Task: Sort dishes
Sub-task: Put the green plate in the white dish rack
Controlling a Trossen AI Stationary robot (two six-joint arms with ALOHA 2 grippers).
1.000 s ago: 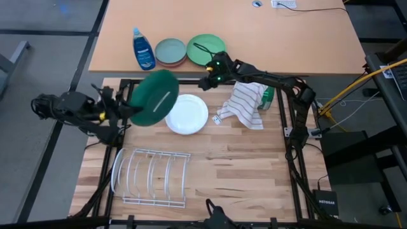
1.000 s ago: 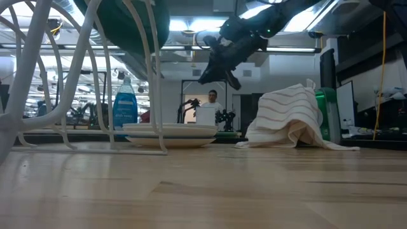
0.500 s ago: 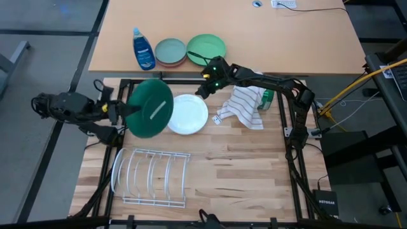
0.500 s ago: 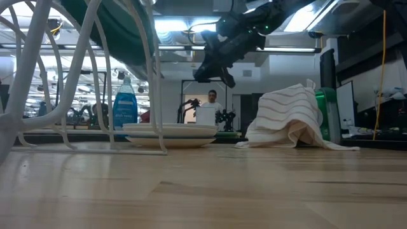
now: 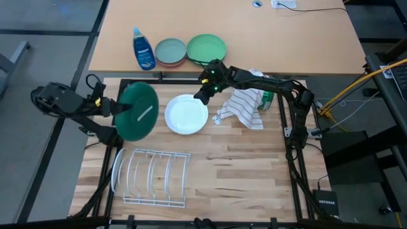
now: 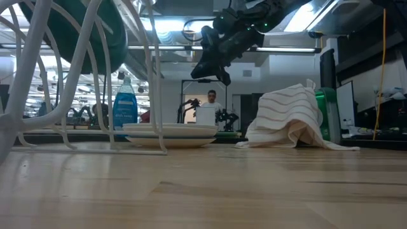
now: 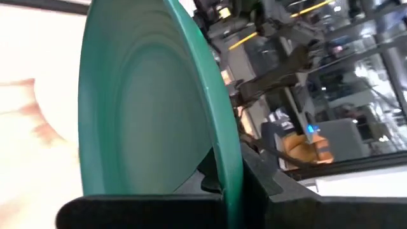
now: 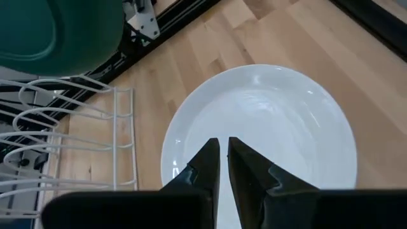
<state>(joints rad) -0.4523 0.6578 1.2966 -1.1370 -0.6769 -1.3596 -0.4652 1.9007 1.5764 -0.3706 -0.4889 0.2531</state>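
My left gripper (image 5: pixel 116 108) is shut on the dark green plate (image 5: pixel 137 112), at the table's left side, just beyond the far end of the wire rack. The plate also shows in the left wrist view (image 7: pixel 146 108) and the low view (image 6: pixel 76 32). My right gripper (image 5: pixel 201 95) hovers with its fingers together (image 8: pixel 223 159) above the far right rim of the white plates (image 5: pixel 186 114), touching nothing. The white plates are stacked flat on the table (image 6: pixel 170 133). A dark blue speckled plate is out of view. My left gripper pinches the green plate's rim (image 7: pixel 230 181) between its two fingers, one on each face. The fingers come about level from the table's left. The plate is lifted clear of the table and stands steeply tilted, nearly on edge.
A white wire dish rack (image 5: pixel 151 177) stands near left. A striped towel (image 5: pixel 245 105) and a green container (image 5: pixel 267 97) lie to the right of the white plates. On the desk beyond are a soap bottle (image 5: pixel 143 49), a grey-blue plate over a pink one (image 5: pixel 170 52) and a light green plate (image 5: pixel 206 49).
My left gripper has carried the green plate toward the table's left and near edges, and the plate has tipped more upright. My right gripper has moved toward the near edge, over the white plates' far right rim.
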